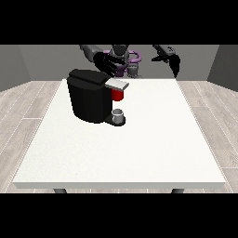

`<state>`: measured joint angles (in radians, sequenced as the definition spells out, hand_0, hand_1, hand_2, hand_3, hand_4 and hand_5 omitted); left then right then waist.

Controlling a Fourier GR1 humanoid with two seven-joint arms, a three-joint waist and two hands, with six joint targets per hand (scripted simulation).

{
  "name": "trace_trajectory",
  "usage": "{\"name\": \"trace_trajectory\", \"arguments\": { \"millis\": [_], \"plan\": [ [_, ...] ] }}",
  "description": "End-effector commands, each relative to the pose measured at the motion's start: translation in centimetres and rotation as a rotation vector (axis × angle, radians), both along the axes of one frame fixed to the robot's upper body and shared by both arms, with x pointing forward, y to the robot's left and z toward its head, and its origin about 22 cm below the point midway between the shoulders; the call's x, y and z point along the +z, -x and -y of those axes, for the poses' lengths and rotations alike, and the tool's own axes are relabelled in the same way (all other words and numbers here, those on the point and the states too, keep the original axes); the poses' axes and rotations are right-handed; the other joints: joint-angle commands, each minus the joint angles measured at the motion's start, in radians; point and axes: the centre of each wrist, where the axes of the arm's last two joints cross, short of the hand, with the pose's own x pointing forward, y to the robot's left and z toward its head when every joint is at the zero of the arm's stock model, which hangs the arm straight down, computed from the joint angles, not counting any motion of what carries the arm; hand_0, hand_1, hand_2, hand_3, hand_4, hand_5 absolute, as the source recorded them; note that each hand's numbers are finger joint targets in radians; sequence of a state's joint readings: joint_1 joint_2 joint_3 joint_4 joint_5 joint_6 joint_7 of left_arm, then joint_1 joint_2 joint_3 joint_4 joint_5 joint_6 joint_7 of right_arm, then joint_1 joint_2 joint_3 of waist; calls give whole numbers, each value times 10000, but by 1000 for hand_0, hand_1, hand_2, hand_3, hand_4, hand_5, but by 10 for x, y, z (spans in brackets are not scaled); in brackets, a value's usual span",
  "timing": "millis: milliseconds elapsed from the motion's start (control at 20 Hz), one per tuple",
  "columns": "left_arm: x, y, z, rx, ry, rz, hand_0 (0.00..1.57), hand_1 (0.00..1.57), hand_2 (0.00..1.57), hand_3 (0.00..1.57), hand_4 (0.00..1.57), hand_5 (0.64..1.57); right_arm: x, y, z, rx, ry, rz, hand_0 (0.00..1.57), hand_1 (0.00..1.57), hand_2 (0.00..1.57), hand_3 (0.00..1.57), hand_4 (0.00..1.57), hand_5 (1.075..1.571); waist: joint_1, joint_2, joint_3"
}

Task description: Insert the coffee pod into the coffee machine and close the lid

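Observation:
The black coffee machine stands on the left half of the white table. Its grey lid juts out to the right over a red thing at the machine. A small grey thing rests on the machine's base under the lid. The hand at the view's left hovers just above and behind the machine's top, fingers spread, holding nothing that I can see. The hand at the view's right is raised beyond the table's far right edge, fingers hanging down and holding nothing.
The robot's torso stands behind the table's far edge. Apart from the machine, nothing else shows on the table. Wooden floor surrounds the table on all sides.

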<state>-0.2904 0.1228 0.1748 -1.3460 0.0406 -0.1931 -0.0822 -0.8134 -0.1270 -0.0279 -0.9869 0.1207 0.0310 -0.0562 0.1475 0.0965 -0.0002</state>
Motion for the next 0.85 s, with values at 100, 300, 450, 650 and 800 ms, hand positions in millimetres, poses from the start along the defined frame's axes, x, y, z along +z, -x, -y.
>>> {"name": "trace_trajectory", "arguments": {
  "millis": [100,300,450,650,800],
  "plan": [
    [-13,6,-12,80,105,46,0,0,0,0,0,1571,14,-4,-15,205,-2,239,0,0,0,0,73,1571,0,-45,0],
    [-11,10,10,157,32,307,0,0,0,0,196,1571,-17,9,-21,1108,-547,428,0,0,0,0,67,1571,-174,-401,3],
    [-28,17,-20,405,221,-52,0,0,0,0,185,1571,-33,27,-42,2203,-1021,62,0,0,0,0,259,1571,-784,-837,0],
    [-44,21,-1,809,365,-470,0,0,0,0,245,1571,-79,63,-37,1917,-2483,-782,0,0,0,0,286,1571,-1206,-1674,4],
    [-65,39,2,746,314,-929,0,0,0,0,192,1571,-115,93,-29,1101,-2788,-1507,0,0,0,0,157,1571,-1471,-2154,3]
  ]
}}
